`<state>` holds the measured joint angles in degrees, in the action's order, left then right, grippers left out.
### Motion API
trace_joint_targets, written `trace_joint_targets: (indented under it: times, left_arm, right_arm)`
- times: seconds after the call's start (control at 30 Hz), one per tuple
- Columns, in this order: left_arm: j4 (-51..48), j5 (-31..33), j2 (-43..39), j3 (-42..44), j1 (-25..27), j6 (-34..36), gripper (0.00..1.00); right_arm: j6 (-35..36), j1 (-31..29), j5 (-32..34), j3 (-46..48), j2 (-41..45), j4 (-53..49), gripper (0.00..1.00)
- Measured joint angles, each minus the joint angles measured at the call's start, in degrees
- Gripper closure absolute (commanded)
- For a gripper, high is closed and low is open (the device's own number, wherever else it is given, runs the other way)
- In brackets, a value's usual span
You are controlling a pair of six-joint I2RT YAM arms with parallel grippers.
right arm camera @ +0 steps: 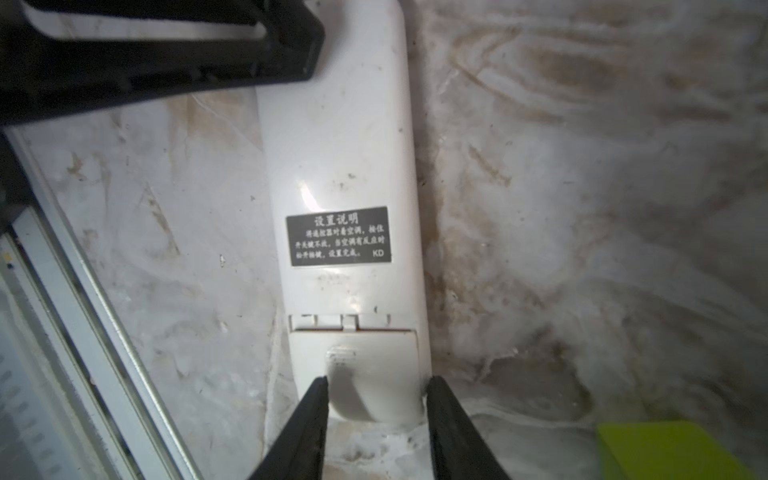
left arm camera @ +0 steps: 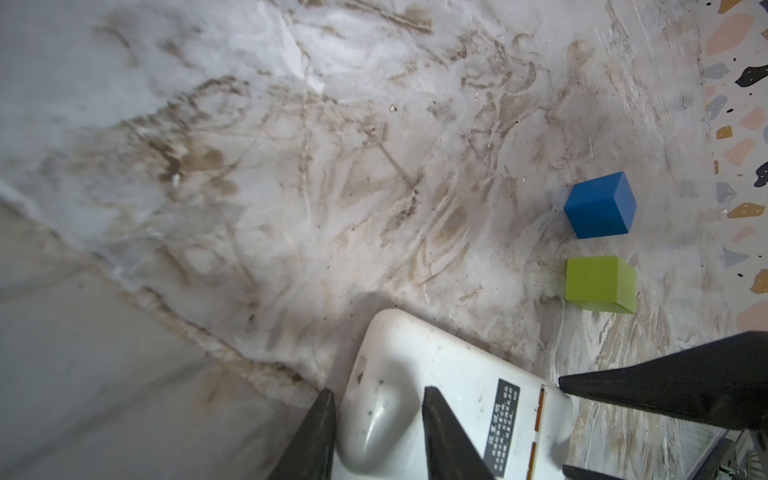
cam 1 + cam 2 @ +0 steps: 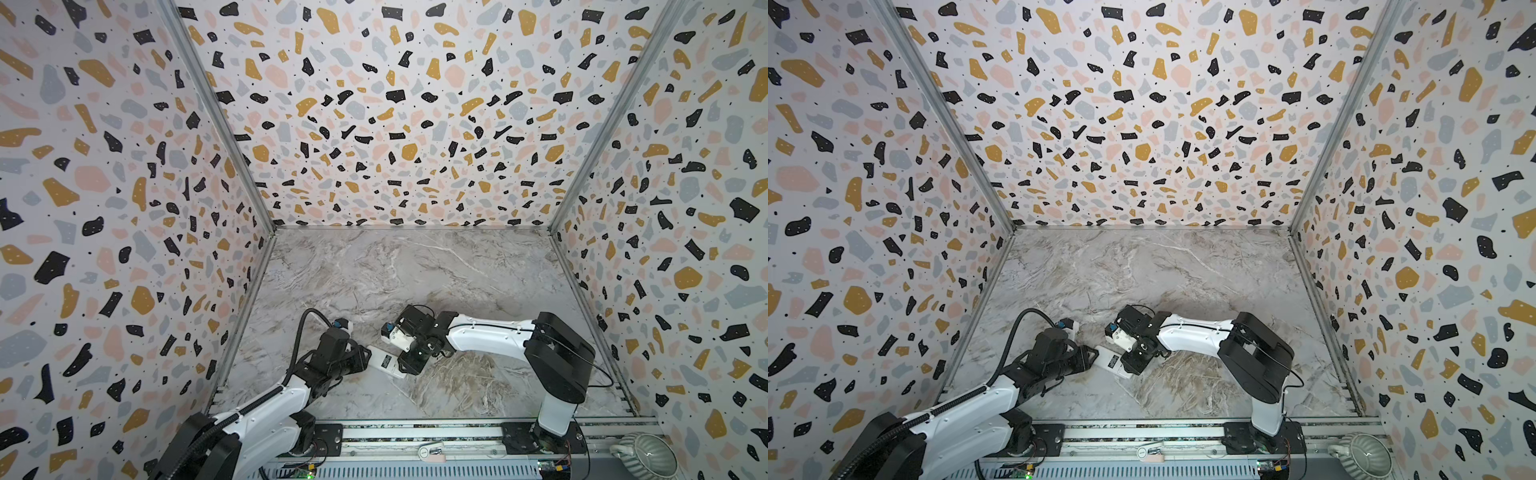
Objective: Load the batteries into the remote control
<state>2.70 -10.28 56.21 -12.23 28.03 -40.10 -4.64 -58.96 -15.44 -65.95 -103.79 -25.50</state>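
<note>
Two grippers: your left gripper [image 2: 378, 390] and right gripper [image 1: 376, 384] flank the slim white-backed plastic remote control [image 1: 340, 158] end to end.
Remote: back up on the grey marble table [image 3: 374, 270], long axis arm to arm.
Right gripper: fingers [image 1: 309, 424] astride the battery cover [image 1: 357, 349]; clamp unclear.
Left gripper: low, one finger [image 2: 442, 436] over the back; grip unclear.

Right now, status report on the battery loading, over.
Left claw and right claw at opposite ends of remote control, grips unclear. Batteries unseen. Green cube nearby, apart.

Remote control [image 3: 384, 363] on table [image 3: 415, 270], between left tool [image 3: 367, 359], right tool [image 3: 405, 367].
</note>
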Motion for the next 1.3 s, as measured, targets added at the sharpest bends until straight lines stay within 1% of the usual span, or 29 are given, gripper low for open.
trace_joint_targets:
  times: [0.27, 0.4, 0.5, 0.67, 0.7, 0.8, 0.97, 1.0, 1.17, 1.3]
  left_arm:
    - [0.0, 0.0, 0.0, 0.0, 0.0, 0.0, 0.63]
    - [0.0, 0.0, -0.3, 0.0, 0.0, 0.0, 0.63]
    - [0.0, 0.0, -0.5, 0.1, 0.0, 0.0, 0.63]
    - [-0.1, 0.0, -1.3, 0.2, 0.0, -0.2, 0.63]
    - [-0.1, 0.0, -1.4, 0.2, 0.0, -0.2, 0.62]
    - [-0.4, 0.1, -1.9, 0.2, 0.0, -0.2, 0.52]
    - [-2.9, 1.4, -2.8, -0.1, 0.0, 0.0, 0.38]
    - [-3.5, 1.9, -2.8, -0.4, 0.0, 0.1, 0.36]
    - [-4.3, 3.2, -2.1, -2.4, 0.0, 0.5, 0.36]
    - [-3.7, 3.2, 1.2, -4.3, 0.0, 1.4, 0.41]
  right_arm:
    - [0.0, -0.2, 0.2, 0.0, 0.0, -0.2, 0.6]
    - [-0.1, -0.3, 0.6, -0.1, 0.0, -0.5, 0.53]
    - [-0.5, -0.3, 1.4, -0.2, 0.0, -0.6, 0.5]
    - [-1.9, 0.5, 3.1, -0.4, 0.5, -0.6, 0.48]
    - [-2.3, 0.8, 3.5, -0.4, 1.0, -0.6, 0.49]
    - [-3.7, 1.5, 4.8, -0.4, 3.2, -0.6, 0.48]
    - [-7.5, 2.1, 6.1, 1.4, 10.3, 0.3, 0.48]
    - [-8.6, 2.1, 6.1, 2.3, 11.8, 0.8, 0.48]
    - [-13.3, 2.0, 5.2, 8.6, 17.4, 3.4, 0.51]
    - [-16.6, 1.6, 3.7, 13.1, 17.2, 5.2, 0.53]
